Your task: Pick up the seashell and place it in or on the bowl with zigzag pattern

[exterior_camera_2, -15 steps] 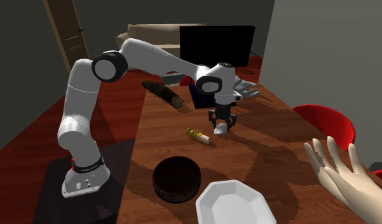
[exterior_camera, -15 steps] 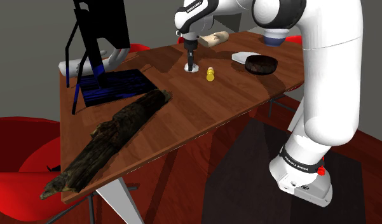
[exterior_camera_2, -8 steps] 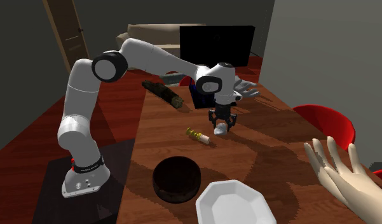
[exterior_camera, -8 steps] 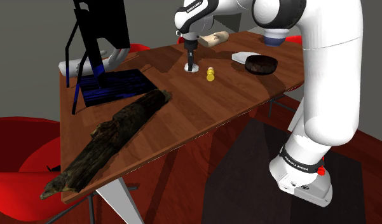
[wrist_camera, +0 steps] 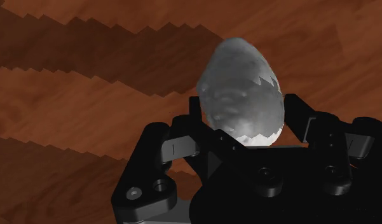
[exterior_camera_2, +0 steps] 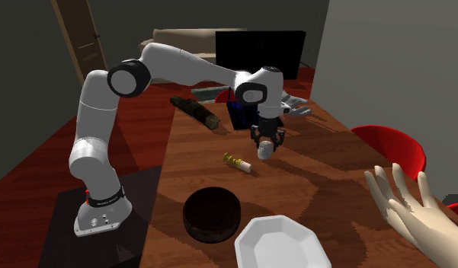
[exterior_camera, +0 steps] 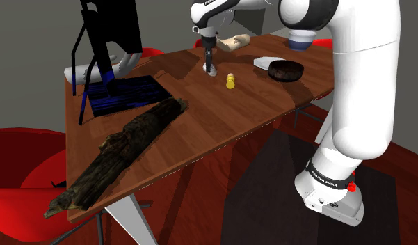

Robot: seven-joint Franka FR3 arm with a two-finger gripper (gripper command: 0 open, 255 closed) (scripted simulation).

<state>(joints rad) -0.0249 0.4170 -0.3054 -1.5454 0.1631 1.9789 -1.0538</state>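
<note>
In the shoulder view the tool [exterior_camera: 209, 67] hangs point-down just above the wooden surface [exterior_camera: 200, 122], pinching the pale seashell [exterior_camera: 208, 69] at its tip. Every bowl-like thing lies off toward this view's right. A small yellow object [exterior_camera: 230, 81] stands just beside the tool, then come a white dish [exterior_camera: 264, 61] and a dark bowl [exterior_camera: 285, 69] touching it, with a bluish bowl [exterior_camera: 300, 42] farther back, partly hidden behind the arm [exterior_camera: 360, 83]. I cannot make out a zigzag on any of them, so which one is the target remains a guess. Either way, the carry looks to run rightward in this view, toward the stand's side. In the second exterior view the tool [exterior_camera_2: 264, 143] clasps the seashell [exterior_camera_2: 264, 151], which appears clear of the surface [exterior_camera_2: 326, 175]. The small yellow object [exterior_camera_2: 237, 161] lies on its side between the tool and the dark bowl [exterior_camera_2: 212, 214], and the white dish [exterior_camera_2: 280, 244] sits nearest the camera. From here the move would go down and to the left of the picture, passing over or beside that yellow piece. In the wrist view the tool [wrist_camera: 243, 109] grips the grey, egg-shaped seashell [wrist_camera: 241, 89] by its broad end, one finger pressed on each flank. The shell's long axis runs along the fingers, narrow end pointing away towards the surface [wrist_camera: 88, 95], so it would meet a bowl tip first.
</note>
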